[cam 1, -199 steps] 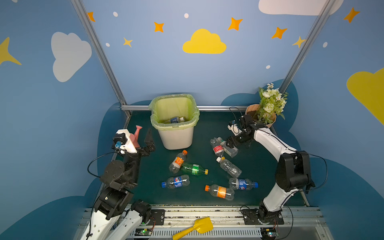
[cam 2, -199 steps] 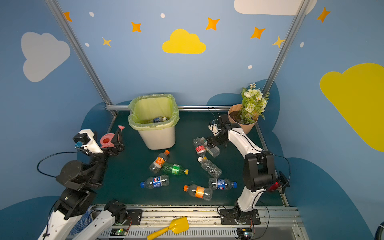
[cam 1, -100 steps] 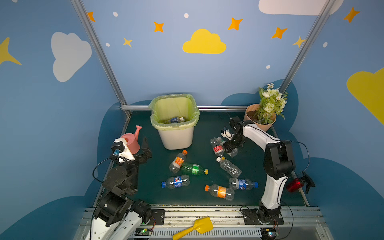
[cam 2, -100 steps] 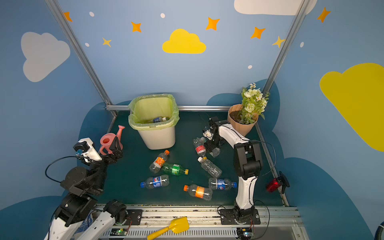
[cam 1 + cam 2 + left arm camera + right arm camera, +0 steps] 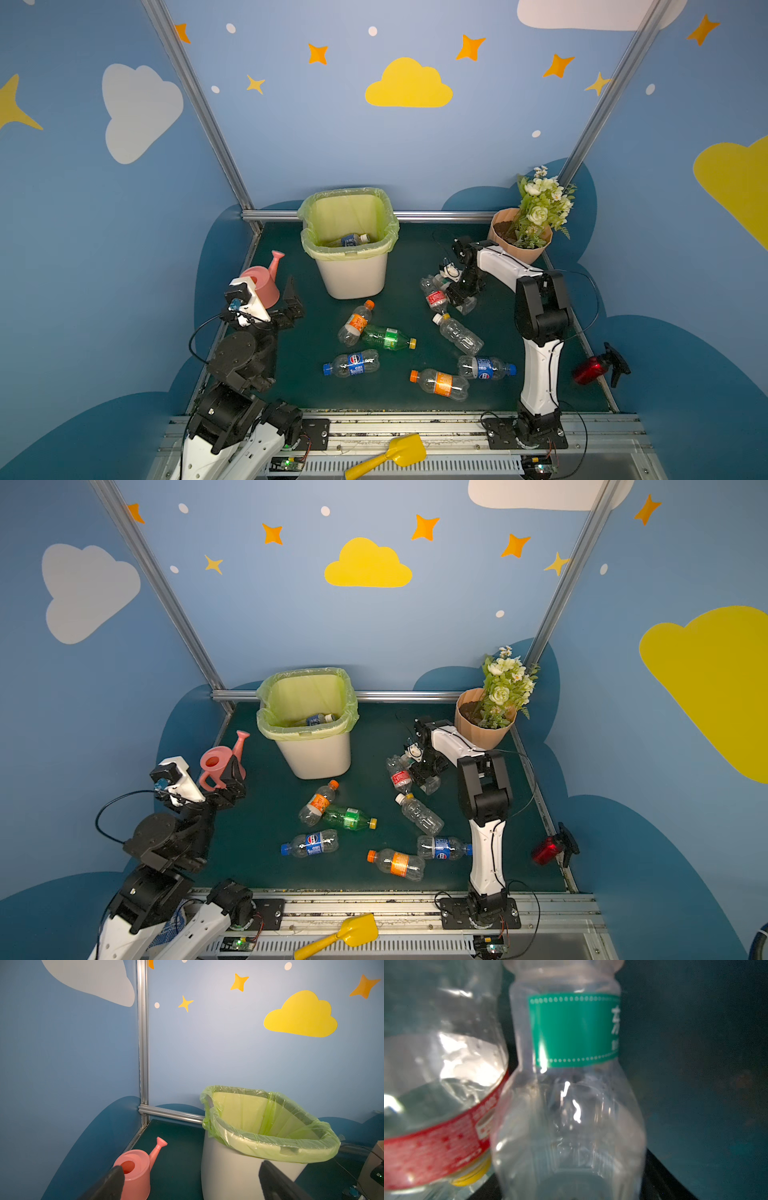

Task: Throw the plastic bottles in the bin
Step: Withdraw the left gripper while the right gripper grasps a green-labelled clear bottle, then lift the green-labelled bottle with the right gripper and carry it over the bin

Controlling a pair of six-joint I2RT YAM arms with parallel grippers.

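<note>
My right gripper [image 5: 459, 297] is down on the mat, shut on a clear bottle with a green label [image 5: 571, 1105]; dark fingers [image 5: 662, 1176] press its sides. A red-labelled bottle [image 5: 434, 297] lies against it, also in the right wrist view [image 5: 436, 1147]. Several more bottles lie mid-mat: an orange-labelled one [image 5: 355, 324], a green one [image 5: 388, 336], a blue-labelled one [image 5: 353, 363]. The white bin [image 5: 353, 278] with its yellow-green liner stands at the back and holds a bottle [image 5: 349, 240]. My left gripper [image 5: 293, 301] hangs open and empty left of the bin [image 5: 228, 1167].
A pink watering can [image 5: 262, 282] stands by the left wall, close to my left gripper. A peach flowerpot [image 5: 519, 245] sits at the back right behind my right arm. A red spray bottle [image 5: 594, 365] lies off the mat's right edge, a yellow scoop [image 5: 390, 455] on the front rail.
My right gripper dropped toward the mat onto the green-labelled bottle and its jaws narrowed round it. My left arm drew back and lower beside the watering can, still open.
</note>
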